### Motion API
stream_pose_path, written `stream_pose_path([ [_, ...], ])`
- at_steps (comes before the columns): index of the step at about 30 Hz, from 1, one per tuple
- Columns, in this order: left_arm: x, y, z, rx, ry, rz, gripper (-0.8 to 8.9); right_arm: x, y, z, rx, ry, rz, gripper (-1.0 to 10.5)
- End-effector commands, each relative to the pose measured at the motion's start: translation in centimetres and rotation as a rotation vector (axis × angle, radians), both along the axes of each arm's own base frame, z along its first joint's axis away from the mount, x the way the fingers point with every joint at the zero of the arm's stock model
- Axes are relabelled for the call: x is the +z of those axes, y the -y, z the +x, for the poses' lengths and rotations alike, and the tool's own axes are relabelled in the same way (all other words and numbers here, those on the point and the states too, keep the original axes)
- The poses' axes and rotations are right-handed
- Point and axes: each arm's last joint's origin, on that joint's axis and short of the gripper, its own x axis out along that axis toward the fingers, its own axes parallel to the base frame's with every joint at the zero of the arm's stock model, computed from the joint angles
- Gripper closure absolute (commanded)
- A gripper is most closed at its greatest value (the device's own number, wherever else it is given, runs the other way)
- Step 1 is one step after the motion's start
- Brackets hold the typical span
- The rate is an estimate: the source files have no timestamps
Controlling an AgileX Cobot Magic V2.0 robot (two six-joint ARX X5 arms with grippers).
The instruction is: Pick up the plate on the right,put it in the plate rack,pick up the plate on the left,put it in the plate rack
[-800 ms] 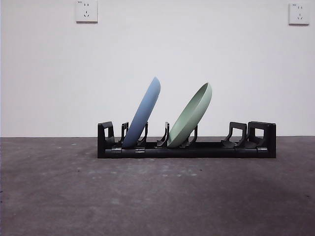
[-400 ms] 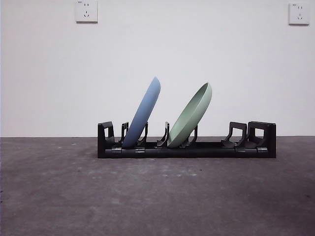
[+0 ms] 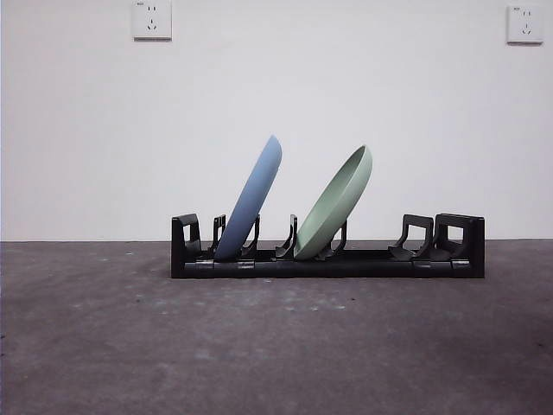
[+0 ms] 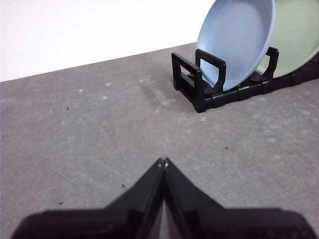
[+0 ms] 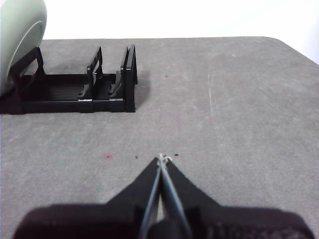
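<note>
Well short of the plate rack [image 3: 327,257], the left gripper [image 4: 163,163] and right gripper [image 5: 162,158] hover with jaws pressed together, empty. The rack's long axis runs crosswise; its blue plate [image 3: 251,201] and green plate [image 3: 337,204] lean toward its empty end.

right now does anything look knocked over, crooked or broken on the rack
Nothing stands out. The blue plate and green plate both lean in the plate rack, and both grippers are shut, away from it.
</note>
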Motion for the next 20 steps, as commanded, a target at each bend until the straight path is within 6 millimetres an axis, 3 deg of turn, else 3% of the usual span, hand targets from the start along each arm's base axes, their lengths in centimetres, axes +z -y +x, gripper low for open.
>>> stream_pose_path([
  [1, -0.32, -0.04, 0.07, 0.008, -0.008, -0.007, 8.17, -0.34, 0.01, 0.06, -0.003, -0.005, 0.011, 9.5],
  [20, -0.37, -0.04, 0.10, 0.008, -0.015, -0.006, 8.17, -0.35, 0.01, 0.06, -0.003, -0.006, 0.011, 9.5],
])
